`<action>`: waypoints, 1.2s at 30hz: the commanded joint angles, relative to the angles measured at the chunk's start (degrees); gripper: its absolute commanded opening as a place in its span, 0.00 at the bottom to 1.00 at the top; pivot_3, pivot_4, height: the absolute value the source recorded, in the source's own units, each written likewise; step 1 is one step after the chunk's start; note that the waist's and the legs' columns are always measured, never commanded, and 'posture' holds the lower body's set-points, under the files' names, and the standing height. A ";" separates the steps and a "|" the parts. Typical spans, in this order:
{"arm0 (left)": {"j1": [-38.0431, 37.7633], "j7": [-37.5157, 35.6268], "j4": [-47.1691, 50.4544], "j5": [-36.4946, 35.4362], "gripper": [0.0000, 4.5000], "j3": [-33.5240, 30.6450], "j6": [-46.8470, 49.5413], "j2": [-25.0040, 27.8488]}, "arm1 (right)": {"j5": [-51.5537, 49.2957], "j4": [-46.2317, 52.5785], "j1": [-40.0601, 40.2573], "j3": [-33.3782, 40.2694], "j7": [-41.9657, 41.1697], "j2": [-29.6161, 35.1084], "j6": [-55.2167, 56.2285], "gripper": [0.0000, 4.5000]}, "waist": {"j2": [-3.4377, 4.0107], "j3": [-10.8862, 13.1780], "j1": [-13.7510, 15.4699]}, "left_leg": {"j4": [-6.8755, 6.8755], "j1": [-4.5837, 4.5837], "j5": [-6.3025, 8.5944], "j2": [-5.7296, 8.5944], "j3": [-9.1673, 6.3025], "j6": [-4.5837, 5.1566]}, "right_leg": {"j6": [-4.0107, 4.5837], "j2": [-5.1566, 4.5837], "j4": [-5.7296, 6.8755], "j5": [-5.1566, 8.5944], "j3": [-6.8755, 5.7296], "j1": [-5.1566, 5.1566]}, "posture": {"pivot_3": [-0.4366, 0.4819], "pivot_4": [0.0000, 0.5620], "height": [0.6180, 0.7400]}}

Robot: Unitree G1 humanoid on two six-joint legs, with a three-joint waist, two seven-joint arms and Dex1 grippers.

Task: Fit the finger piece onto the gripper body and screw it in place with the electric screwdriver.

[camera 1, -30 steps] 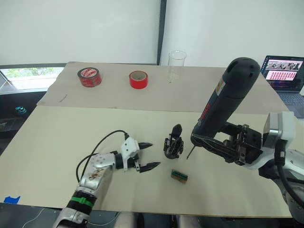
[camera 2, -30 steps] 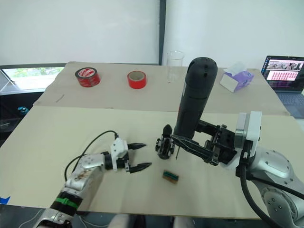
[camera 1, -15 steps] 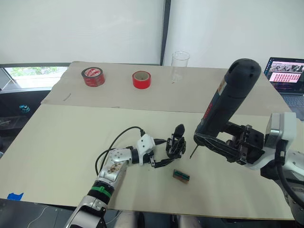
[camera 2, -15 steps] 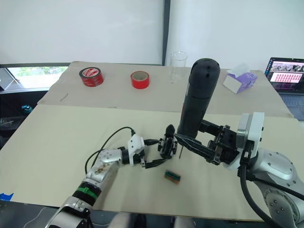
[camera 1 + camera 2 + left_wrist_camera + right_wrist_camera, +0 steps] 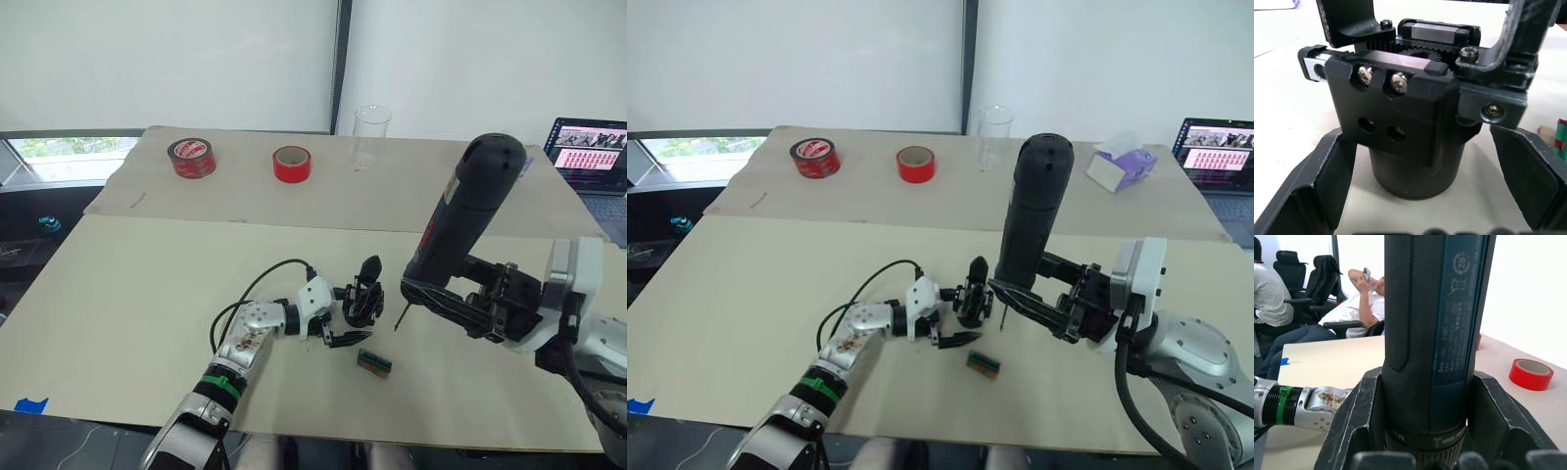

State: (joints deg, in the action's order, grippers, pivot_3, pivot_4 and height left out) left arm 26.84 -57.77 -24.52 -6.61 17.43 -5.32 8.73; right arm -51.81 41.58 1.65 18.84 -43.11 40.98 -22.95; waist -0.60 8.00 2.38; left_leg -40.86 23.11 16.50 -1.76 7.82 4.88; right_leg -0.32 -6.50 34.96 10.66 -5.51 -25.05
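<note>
The gripper body (image 5: 363, 299) stands between the left gripper (image 5: 339, 316) and the electric screwdriver (image 5: 458, 222).

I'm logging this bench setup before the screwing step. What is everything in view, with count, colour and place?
gripper body: 1, black, table centre, standing between the left gripper's open fingers
screwdriver: 1, dark blue-black, held upright and tilted in the right gripper, bit pointing down right of the gripper body
small block: 1, green-brown, on the table in front of the gripper body
tape rolls: 2, red, far left of the table
glass: 1, clear, far centre
tissue box: 1, purple, far right
laptop: 1, open, far right edge
people: 2, seated in chairs, in the right wrist view
left gripper: open, around the gripper body
right gripper: shut on the screwdriver
</note>
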 commanded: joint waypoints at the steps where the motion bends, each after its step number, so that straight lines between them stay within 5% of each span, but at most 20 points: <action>1: 0.54 0.20 -0.87 1.14 0.99 0.69 0.63 0.16 | -0.13 2.12 -0.40 1.77 -0.15 -0.49 2.45 0.42 | 0.00 0.00 0.00 | 0.00 0.00 0.00 0.00 0.00 0.00 | 0.00 0.00 0.00 0.00 0.00 0.00 | 0.48 0.27 1.00; 4: 0.76 0.50 -2.11 1.45 0.80 0.19 0.63 0.96 | 0.16 1.94 0.19 2.29 -0.80 -0.53 2.69 0.42 | 0.00 0.00 0.01 | -0.01 -0.01 0.00 0.00 0.00 0.00 | -0.01 0.00 0.00 0.00 0.00 0.01 | 0.48 0.27 1.00; 7: 1.17 -0.73 -4.24 1.46 0.50 0.17 -1.20 1.57 | 0.38 1.84 0.35 2.57 -1.14 -0.51 2.79 0.42 | 0.00 0.00 -0.11 | 0.00 -0.01 0.00 -0.01 -0.01 0.00 | -0.02 0.00 0.00 0.00 0.00 0.01 | 0.48 0.27 1.00; 22: 13.81 -17.25 -27.14 0.19 0.51 -1.97 -16.15 2.12 | -0.06 -0.51 -4.34 3.30 -3.32 1.41 2.05 0.42 | -0.04 0.03 -0.45 | -0.01 0.05 0.00 -0.02 0.02 0.00 | 0.03 0.06 0.00 -0.03 -0.05 -0.08 | 0.48 0.27 1.00; 33: 18.27 -15.73 -36.68 1.92 0.51 -3.99 -20.23 0.75 | -0.99 -0.83 -4.49 4.38 -4.21 2.66 1.07 0.42 | -0.13 0.07 -1.17 | -0.08 0.03 0.00 -0.02 -0.01 0.00 | -0.02 0.03 0.01 -0.06 -0.07 -0.01 | 0.48 0.27 1.00; 36: 18.13 -14.91 -36.39 1.38 0.83 -5.30 -19.41 1.22 | -1.12 -0.74 -4.55 4.21 -3.79 2.40 0.97 0.42 | -0.13 0.07 -1.23 | -0.10 0.03 0.00 -0.03 -0.01 0.00 | -0.07 0.03 0.02 -0.06 -0.06 0.00 | 0.48 0.27 1.00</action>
State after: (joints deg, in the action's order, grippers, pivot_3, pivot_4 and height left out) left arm 45.07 -74.30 -59.46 -6.63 13.07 -25.62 8.76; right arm -50.87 39.17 -1.99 20.83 -47.30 43.14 -22.87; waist -0.73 8.07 1.15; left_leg -40.96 23.13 16.49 -1.79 7.81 4.88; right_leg -0.40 -6.47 34.98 10.60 -5.57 -25.06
